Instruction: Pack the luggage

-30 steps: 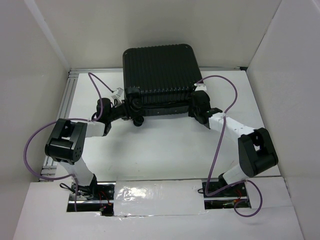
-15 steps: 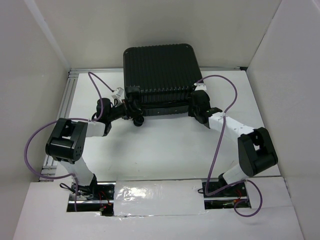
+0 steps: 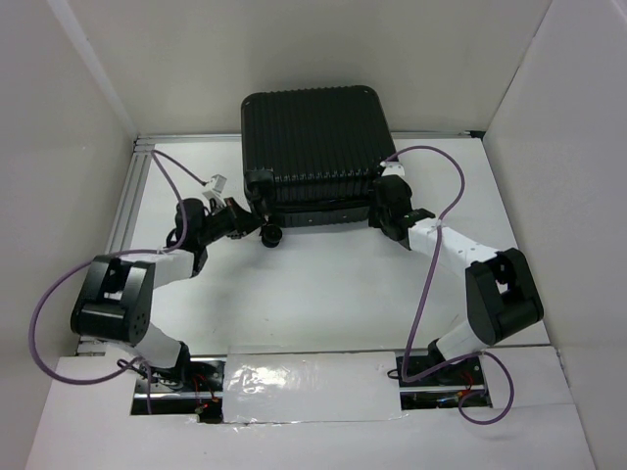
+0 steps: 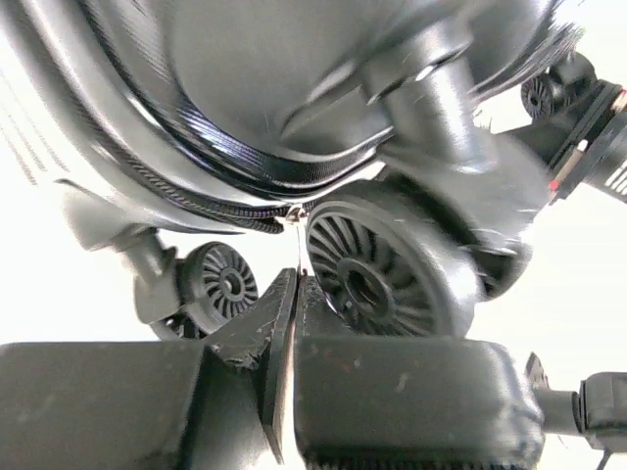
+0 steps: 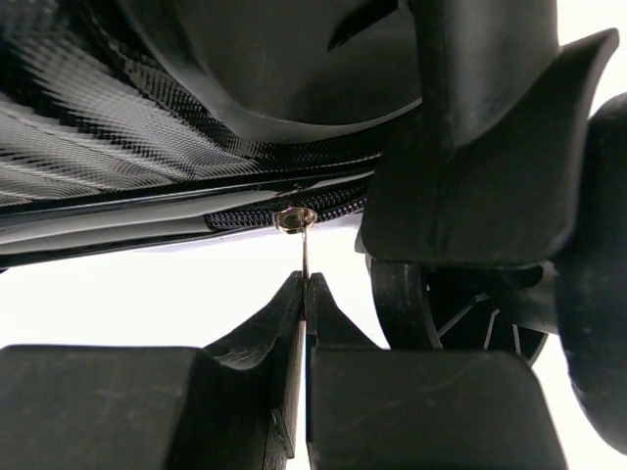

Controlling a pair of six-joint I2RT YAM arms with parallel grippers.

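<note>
The luggage (image 3: 313,137), a closed black ribbed suitcase, lies flat at the back of the white table (image 3: 313,294). At its near left corner, my left gripper (image 3: 253,221) sits beside a wheel (image 3: 271,235). In the left wrist view the left gripper (image 4: 297,277) is shut on a thin zipper pull (image 4: 296,245) hanging from the zipper line (image 4: 225,211), with wheels (image 4: 377,279) on either side. My right gripper (image 3: 380,210) is at the near right corner. In the right wrist view the right gripper (image 5: 306,279) is shut on a metal zipper pull (image 5: 307,250) below its slider (image 5: 294,217).
White walls enclose the table on the left, back and right. An aluminium rail (image 3: 132,201) runs along the left edge. Purple cables (image 3: 431,264) loop off both arms. A suitcase wheel (image 5: 460,323) stands close to the right of the right fingers.
The left jaws have shut on the zipper pull. The left arm's elbow and forearm have swung left and lower. The right arm has not moved.
</note>
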